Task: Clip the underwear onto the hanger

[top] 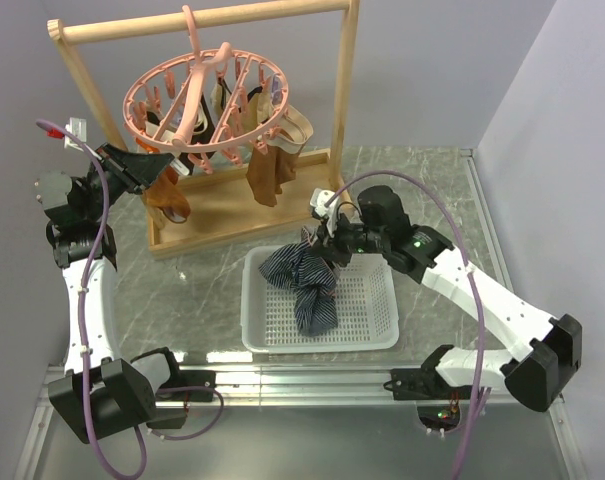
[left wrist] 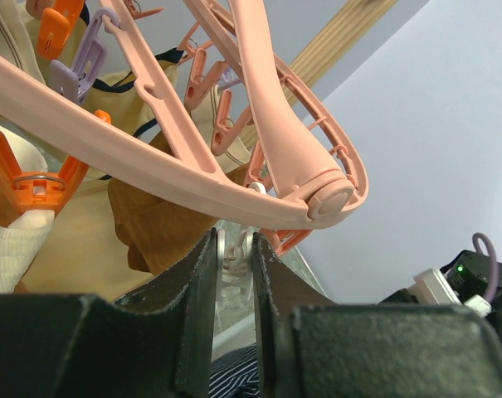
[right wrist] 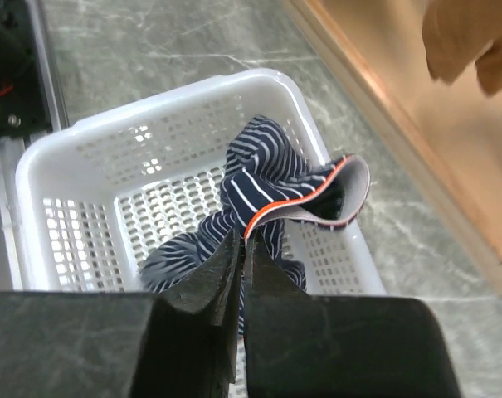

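The pink ring hanger (top: pixel 192 110) hangs from the wooden rack. My left gripper (top: pixel 154 163) is at the ring's near left edge. In the left wrist view its jaws (left wrist: pixel 234 239) stand nearly closed on a small pale clip (left wrist: pixel 234 253) just under the ring (left wrist: pixel 275 124). The navy striped underwear (top: pixel 307 280) hangs half out of the white basket (top: pixel 372 335). My right gripper (top: pixel 319 240) is shut on its reddish waistband edge and holds it above the basket's back rim. The right wrist view shows the gripper (right wrist: pixel 243 236) on the underwear (right wrist: pixel 267 170).
Brown garments (top: pixel 265 175) and tan ones (top: pixel 294 125) hang from other clips. The wooden rack (top: pixel 344 80) stands on a board base (top: pixel 232 205) behind the basket. Grey walls close the back and right sides. A metal rail (top: pixel 302 375) runs along the table's near edge.
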